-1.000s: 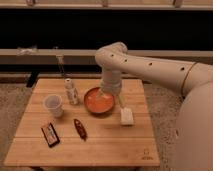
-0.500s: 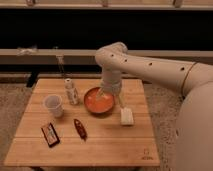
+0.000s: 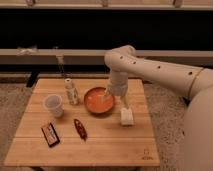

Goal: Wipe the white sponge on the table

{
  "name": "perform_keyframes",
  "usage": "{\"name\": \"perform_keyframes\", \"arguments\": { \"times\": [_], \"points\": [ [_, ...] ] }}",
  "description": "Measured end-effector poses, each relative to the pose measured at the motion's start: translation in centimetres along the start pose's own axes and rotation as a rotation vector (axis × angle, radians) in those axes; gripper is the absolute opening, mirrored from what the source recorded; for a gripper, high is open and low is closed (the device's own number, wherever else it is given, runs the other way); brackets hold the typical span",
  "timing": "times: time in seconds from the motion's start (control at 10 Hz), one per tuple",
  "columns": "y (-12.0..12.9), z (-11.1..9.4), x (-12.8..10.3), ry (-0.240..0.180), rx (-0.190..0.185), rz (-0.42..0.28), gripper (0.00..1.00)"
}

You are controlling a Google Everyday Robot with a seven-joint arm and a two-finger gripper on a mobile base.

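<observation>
The white sponge (image 3: 127, 117) lies flat on the wooden table (image 3: 110, 142), right of centre, just right of the orange bowl (image 3: 99, 100). My gripper (image 3: 123, 104) hangs from the white arm that reaches in from the right. It sits directly above the sponge's far end. The wrist hides the tips, and I cannot tell whether they touch the sponge.
A translucent cup (image 3: 53, 105) and a small white labelled bottle (image 3: 71, 91) stand at the left. A dark red-brown oblong item (image 3: 80, 128) and a black-and-red packet (image 3: 50, 134) lie at the front left. A dark logo (image 3: 146, 154) marks the front right edge.
</observation>
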Motion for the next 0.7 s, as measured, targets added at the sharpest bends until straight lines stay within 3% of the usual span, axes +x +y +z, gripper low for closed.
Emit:
{"name": "perform_keyframes", "arguments": {
  "times": [0.3,0.7],
  "points": [
    [3.0,1.9,1.0,-0.014,0.039,-0.070,0.80],
    [3.8,5.4,1.9,-0.032,-0.024,-0.104,0.80]
  ]
}}
